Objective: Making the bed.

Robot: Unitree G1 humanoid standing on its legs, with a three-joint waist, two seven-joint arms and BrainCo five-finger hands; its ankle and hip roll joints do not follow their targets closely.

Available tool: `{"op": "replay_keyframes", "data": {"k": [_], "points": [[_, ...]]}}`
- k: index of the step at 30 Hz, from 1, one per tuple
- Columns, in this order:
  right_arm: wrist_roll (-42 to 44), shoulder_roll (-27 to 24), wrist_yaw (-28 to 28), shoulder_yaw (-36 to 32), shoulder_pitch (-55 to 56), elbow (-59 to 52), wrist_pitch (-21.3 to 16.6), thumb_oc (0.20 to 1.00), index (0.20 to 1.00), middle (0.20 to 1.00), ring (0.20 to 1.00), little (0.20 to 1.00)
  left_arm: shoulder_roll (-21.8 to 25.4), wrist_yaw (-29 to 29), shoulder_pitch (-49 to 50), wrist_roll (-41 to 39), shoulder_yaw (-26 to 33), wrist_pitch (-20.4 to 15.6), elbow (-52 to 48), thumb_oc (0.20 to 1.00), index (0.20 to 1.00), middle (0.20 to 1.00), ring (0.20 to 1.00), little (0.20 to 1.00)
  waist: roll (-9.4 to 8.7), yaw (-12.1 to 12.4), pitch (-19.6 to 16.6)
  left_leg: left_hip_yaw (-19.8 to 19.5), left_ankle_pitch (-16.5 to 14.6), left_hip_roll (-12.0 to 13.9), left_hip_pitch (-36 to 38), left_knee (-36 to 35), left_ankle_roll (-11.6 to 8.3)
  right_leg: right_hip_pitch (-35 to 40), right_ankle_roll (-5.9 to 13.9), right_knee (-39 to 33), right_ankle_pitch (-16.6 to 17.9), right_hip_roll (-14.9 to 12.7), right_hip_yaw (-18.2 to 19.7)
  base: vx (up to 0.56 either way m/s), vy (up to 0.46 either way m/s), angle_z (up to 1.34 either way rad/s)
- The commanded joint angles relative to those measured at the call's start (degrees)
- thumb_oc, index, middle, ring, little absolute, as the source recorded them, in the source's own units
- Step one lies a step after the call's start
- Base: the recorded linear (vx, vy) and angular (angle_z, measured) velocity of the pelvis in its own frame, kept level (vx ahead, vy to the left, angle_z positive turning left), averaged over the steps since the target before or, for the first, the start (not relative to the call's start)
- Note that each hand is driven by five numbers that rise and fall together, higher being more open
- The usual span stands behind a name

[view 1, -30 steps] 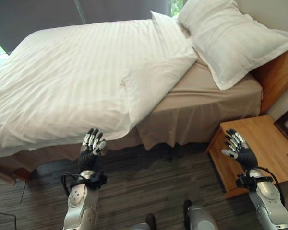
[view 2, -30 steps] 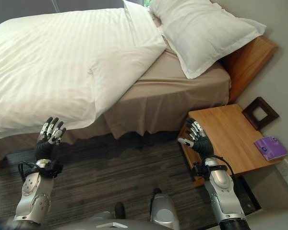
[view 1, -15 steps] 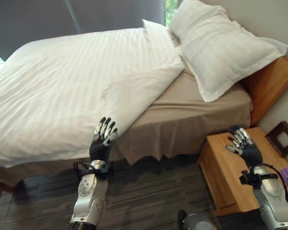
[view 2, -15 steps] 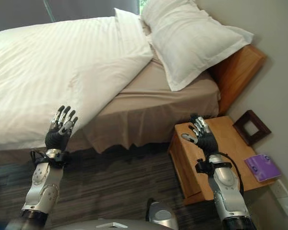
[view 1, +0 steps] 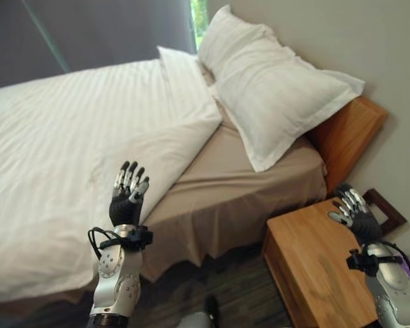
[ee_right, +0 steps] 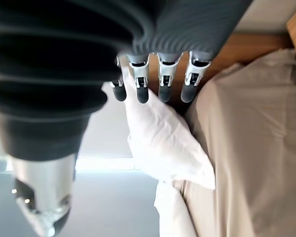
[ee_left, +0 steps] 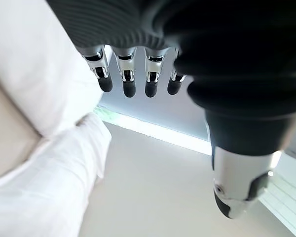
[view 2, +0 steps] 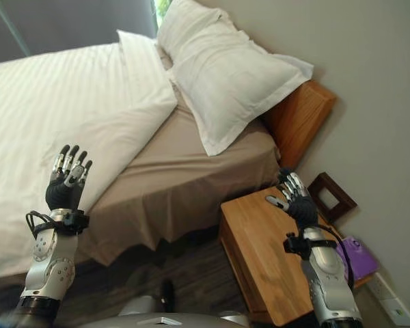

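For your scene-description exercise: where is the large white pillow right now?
In the left eye view, the large white pillow lies at the head of the bed on the tan sheet, leaning against the wooden headboard, right of the white striped duvet.

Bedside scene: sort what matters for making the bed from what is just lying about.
For the job: white duvet, pillow, tan sheet, left hand, right hand, both open and empty.

Lying about: nightstand, dark frame, purple packet.

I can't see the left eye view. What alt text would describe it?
A robot raises both open hands, left hand and right hand, empty before an unmade bed. The white duvet is folded back off the tan sheet; a pillow leans on the wooden headboard, beside a nightstand.
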Motion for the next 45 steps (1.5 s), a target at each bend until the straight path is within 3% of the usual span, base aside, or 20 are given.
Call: {"op": "replay_keyframes", "data": {"k": [1,6,7,8,9,10,15,19,25,27,30,37,45], "points": [[-0.6,-0.8,0.9,-1.4,-3.8,-1.4,-2.7,1.0,1.0,1.0,1.0,1.0,4.2,2.8,-3.0,5.9,4.5,-4.9,-2.5,1.0,1.0,1.0,1.0,1.0,-2.46,1.9,-1.9,0.7,0.0,2.7,3.9,-1.8,-9.96,-3.4,4.83,-12.1,10.3,-10.5,-0.8,0.05,0.078,-0.09],[-0.7,-2.1,2.8,0.0,-4.5,-1.3,-1.4,1.0,1.0,1.0,1.0,1.0,13.8,7.6,-5.3,17.2,8.5,-2.9,3.2,1.0,1.0,1.0,1.0,1.0,-2.32,2.0,-2.3,1.5,-1.1,1.7,4.5,-1.8,-9.01,-3.2,5.74,-11.9,10.1,-11.7,0.0,0.07,0.11,-0.03],[0.2,-3.0,3.8,1.0,-5.0,-1.2,-0.6,1.0,1.0,1.0,1.0,1.0,18.8,8.1,-7.8,16.6,8.5,-1.5,10.8,1.0,1.0,1.0,1.0,1.0,-2.18,1.6,-2.2,2.0,-1.4,1.5,4.6,-1.8,-8.85,-3.3,6.18,-11.8,10.0,-12.0,0.3,0.04,0.082,-0.03],[0.3,-2.9,3.8,0.9,-5.1,-1.2,-0.7,1.0,1.0,1.0,1.0,1.0,19.0,8.0,-8.1,16.4,8.3,-1.7,11.2,1.0,1.0,1.0,1.0,1.0,-2.28,1.7,-2.2,2.0,-1.4,1.5,4.6,-1.8,-8.84,-3.3,6.2,-11.8,10.0,-12.0,0.3,0.03,0.098,-0.04],[0.7,-4.0,4.8,2.1,-5.1,-1.3,0.1,1.0,1.0,1.0,1.0,1.0,26.0,8.8,-11.6,18.1,8.1,0.3,19.2,1.0,1.0,1.0,1.0,1.0,-1.88,0.9,-1.9,2.3,-1.5,1.4,4.4,-1.9,-8.72,-3.8,6.59,-11.5,10.1,-12.2,0.8,0.01,0.046,-0.01],[0.7,-3.8,4.8,2.0,-5.2,-1.3,0.1,1.0,1.0,1.0,1.0,1.0,26.3,8.7,-12.2,17.9,7.7,0.1,19.8,1.0,1.0,1.0,1.0,1.0,-2.04,1.0,-1.9,2.3,-1.5,1.3,4.3,-1.8,-8.72,-3.9,6.6,-11.5,10.1,-12.2,0.8,0.01,0.066,0.03],[2.5,-4.3,6.1,4.2,-3.7,-1.7,1.4,1.0,1.0,1.0,1.0,1.0,42.7,9.8,-25.5,23.2,3.7,4.4,45.3,1.0,1.0,1.0,1.0,1.0,-1.65,-0.9,-0.1,4.1,-1.3,1.5,2.3,-2.2,-8.65,-7.3,7.67,-11.1,10.9,-12.1,1.7,-0.04,0.04,-0.07],[3.6,-3.8,6.4,5.1,-2.5,-1.4,2.1,1.0,1.0,1.0,1.0,1.0,48.3,8.9,-32.2,26.7,0.4,6.8,55.6,1.0,1.0,1.0,1.0,1.0,-1.67,-1.9,1.2,4.8,-0.9,2.0,0.6,-2.2,-8.81,-9.4,7.86,-10.9,11.4,-11.8,2.1,-0.04,0.026,-0.14],[5.3,-3.5,7.2,6.6,-2.9,-1.4,2.3,1.0,1.0,1.0,1.0,1.0,52.0,7.4,-43.2,30.4,-7.9,8.2,64.1,1.0,1.0,1.0,1.0,1.0,-2.01,-2.4,2.9,5.4,-0.5,2.4,-1.2,-2.2,-8.9,-11.8,8.13,-10.9,12.2,-11.5,2.7,-0.05,0.017,-0.07],[6.4,-3.2,7.1,7.7,-3.3,-1.4,2.1,1.0,1.0,1.0,1.0,1.0,52.7,8.3,-50.4,30.7,-12.1,8.8,66.8,1.0,1.0,1.0,1.0,1.0,-2.49,-3.0,5.5,6.0,0.2,2.7,-4.0,-2.2,-8.92,-15.1,8.22,-10.4,12.9,-11.2,3.3,-0.13,0.035,-0.13],[6.5,-3.1,7.0,8.2,-3.3,-1.2,2.1,1.0,1.0,1.0,1.0,1.0,52.3,8.9,-52.7,29.5,-13.3,9.0,68.5,1.0,1.0,1.0,1.0,1.0,-3.06,-3.2,6.8,6.2,0.7,2.8,-6.0,-2.2,-9.03,-17.2,8.21,-10.4,13.7,-11.2,3.4,-0.07,0.02,-0.07],[8.3,-2.0,6.6,9.2,-3.5,0.2,1.9,1.0,1.0,1.0,1.0,1.0,51.3,10.2,-56.1,24.4,-13.2,8.8,69.7,1.0,1.0,1.0,1.0,1.0,-4.43,-3.8,9.5,6.7,1.4,3.2,-10.4,-2.2,-9.31,-21.5,8.3,-11.2,15.7,-10.9,3.9,-0.04,0.014,-0.08],[10.1,-1.8,5.4,10.2,-2.4,0.2,2.1,1.0,1.0,1.0,1.0,1.0,51.2,15.3,-52.9,17.9,-6.0,8.8,71.2,1.0,1.0,1.0,1.0,1.0,-6.26,-4.2,13.1,7.6,2.1,3.4,-15.7,-2.2,-9.68,-26.6,8.69,-12.6,17.8,-10.4,4.4,-0.01,0.01,-0.05]]}}
